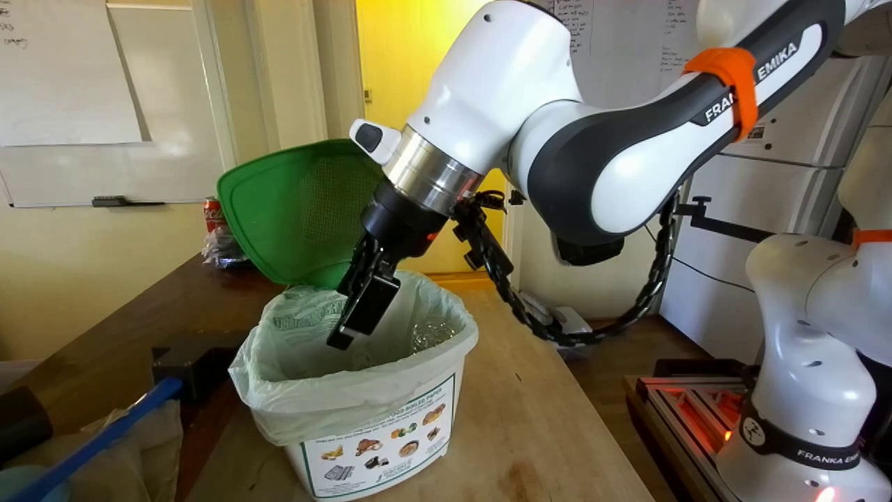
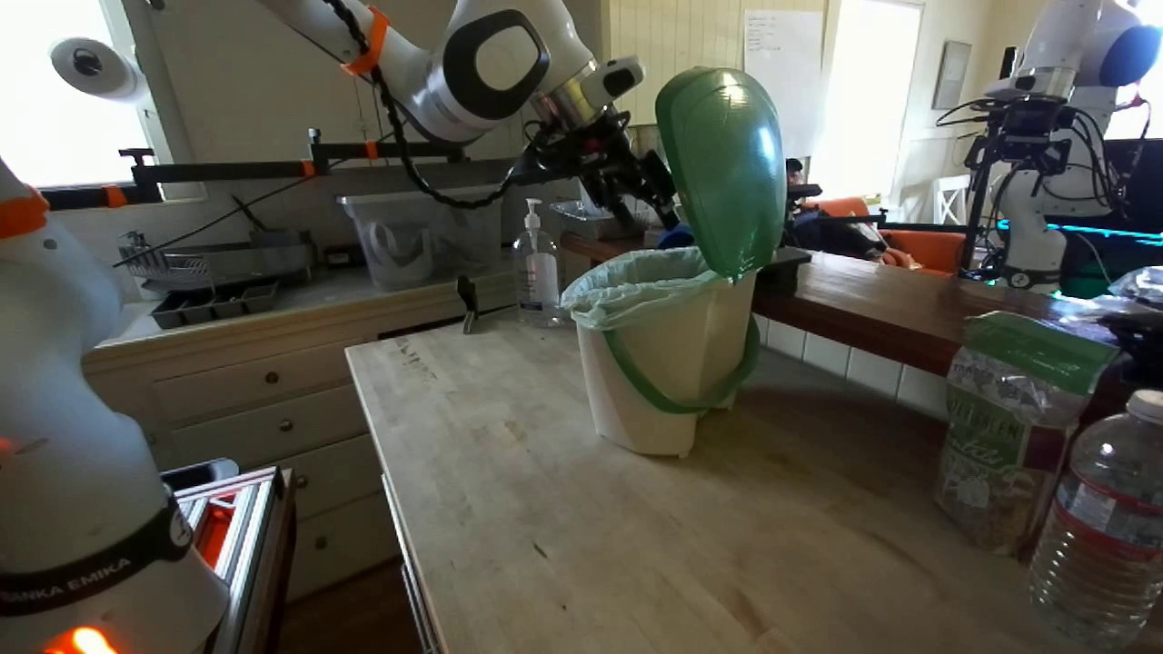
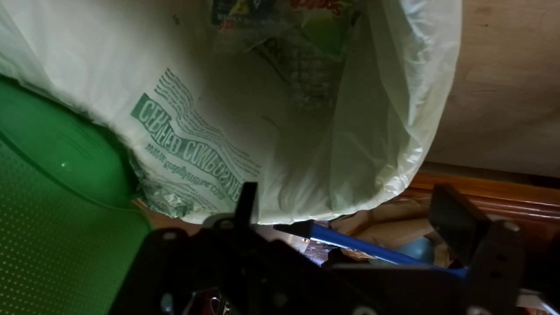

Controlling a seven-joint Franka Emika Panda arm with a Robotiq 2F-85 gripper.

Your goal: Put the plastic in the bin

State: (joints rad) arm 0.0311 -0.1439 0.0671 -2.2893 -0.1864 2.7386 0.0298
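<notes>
Nearest the camera in an exterior view, a blue rod (image 1: 102,439) slants leftmost. The empty pincer (image 3: 348,201) stands wide apart above the bin (image 2: 663,350), its liner (image 3: 280,118) printed "CERTIFIED", its label (image 1: 382,440) "SOILED PAPER". Inside, the crumpled plastic (image 1: 432,335) should prove light, springy, slippery; best pinched at a fold. The arm (image 1: 578,160) reads "EMIKA".
</notes>
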